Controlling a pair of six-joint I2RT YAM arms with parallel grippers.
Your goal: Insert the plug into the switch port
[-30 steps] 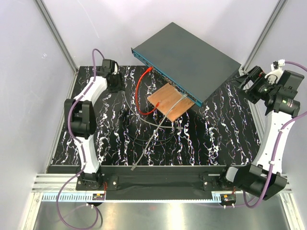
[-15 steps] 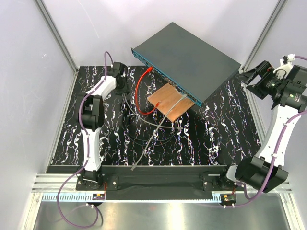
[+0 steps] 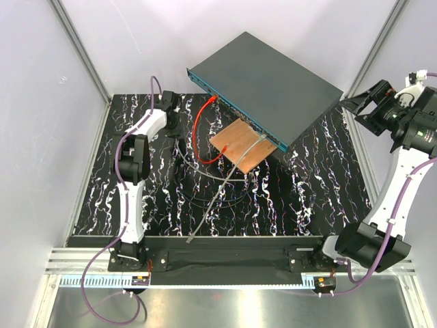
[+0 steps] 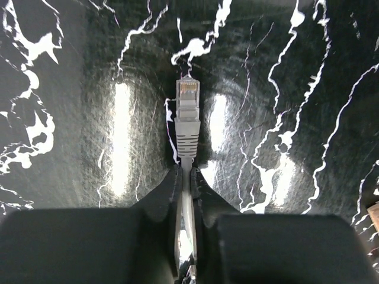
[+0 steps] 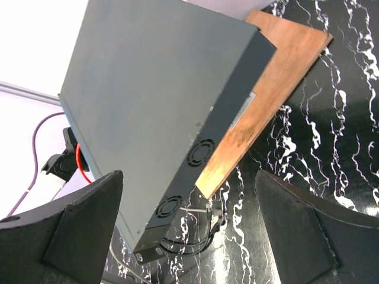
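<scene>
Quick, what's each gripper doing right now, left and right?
Left gripper: closed on the grey cable, just behind its plug.
Right gripper: open, holding nothing.

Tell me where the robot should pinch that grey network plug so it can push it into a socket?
On the grey cable just behind the ribbed boot, coming from the rear in line with it. The grey network plug points straight ahead, and its clear tip must stay bare to enter a port. The left gripper is shut there, a finger on each side.
</scene>
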